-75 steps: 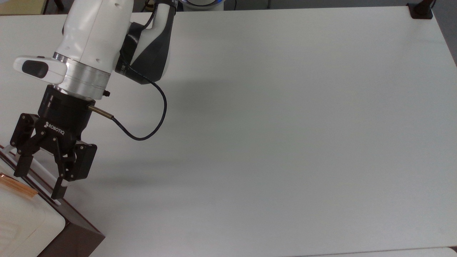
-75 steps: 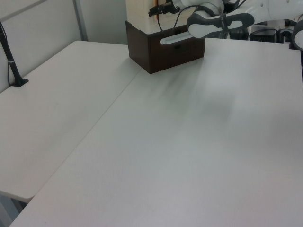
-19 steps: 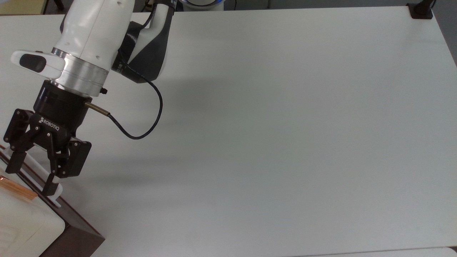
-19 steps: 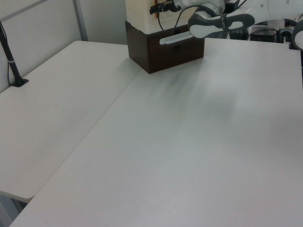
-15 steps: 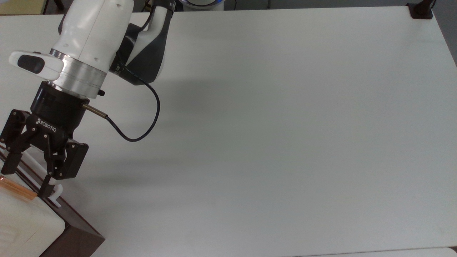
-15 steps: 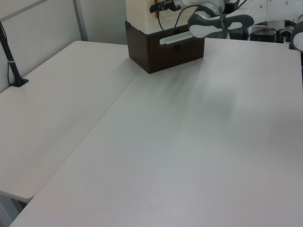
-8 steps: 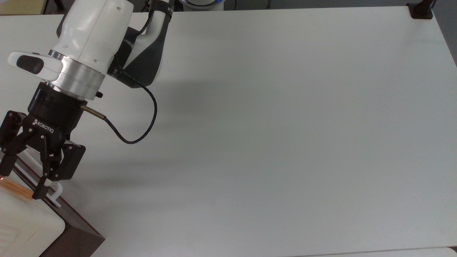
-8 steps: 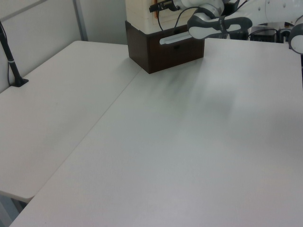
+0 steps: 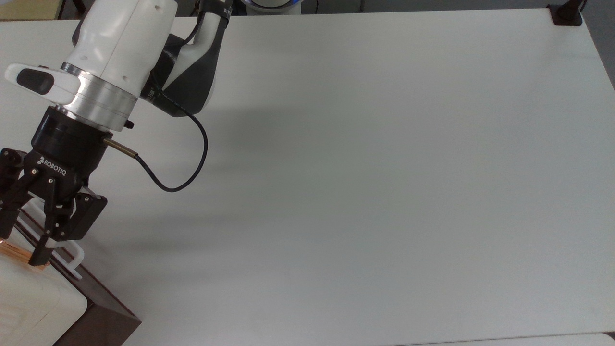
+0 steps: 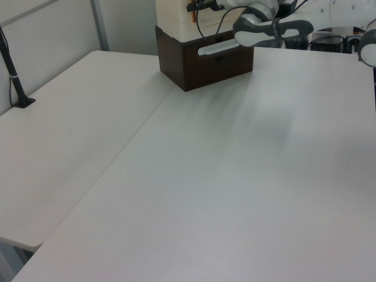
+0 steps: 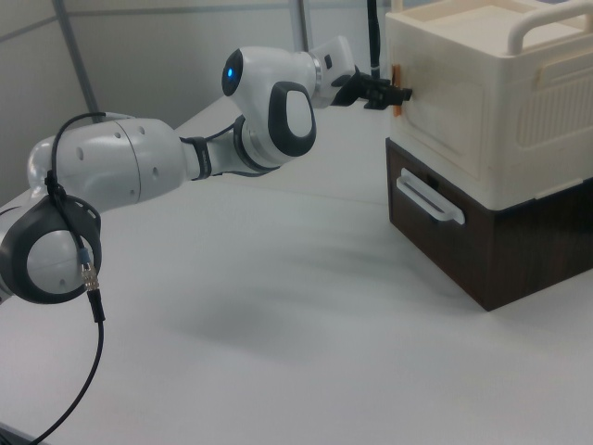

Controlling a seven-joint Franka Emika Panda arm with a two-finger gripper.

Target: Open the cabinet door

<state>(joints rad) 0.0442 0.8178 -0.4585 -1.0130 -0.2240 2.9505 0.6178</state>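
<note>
A broad white table (image 9: 384, 168) filled the scene, bare across most of its span, with a seam showing in the left view where a second white tabletop (image 10: 64, 141) butted against it. A black clamp post (image 10: 14, 76) stood at the left view's left edge, and pale wall panels closed off the room behind.

The white arm (image 11: 185, 158) reached across to the cabinet (image 11: 491, 139), a cream-white box stacked on a dark brown base. In the top view the gripper (image 9: 17, 250) sat at the picture's left edge, its black fingers (image 9: 39, 252) spread apart, one tip down at the copper-orange handle (image 9: 9, 251) and the other out near the frame edge. In the right view the gripper (image 11: 397, 95) was right up against the handle (image 11: 397, 85) at the left edge of the cabinet door (image 11: 445, 116), fingertips level with the orange strip. Whether the pads actually touched the strip could not be told.

The cabinet door lay flush with the cream box front, shut. Below it the dark brown drawer front (image 11: 435, 232) carried a white loop handle (image 11: 428, 197), also closed. A pale carry handle (image 11: 547, 20) arched over the cabinet's top. Nothing of the inside was visible.
</note>
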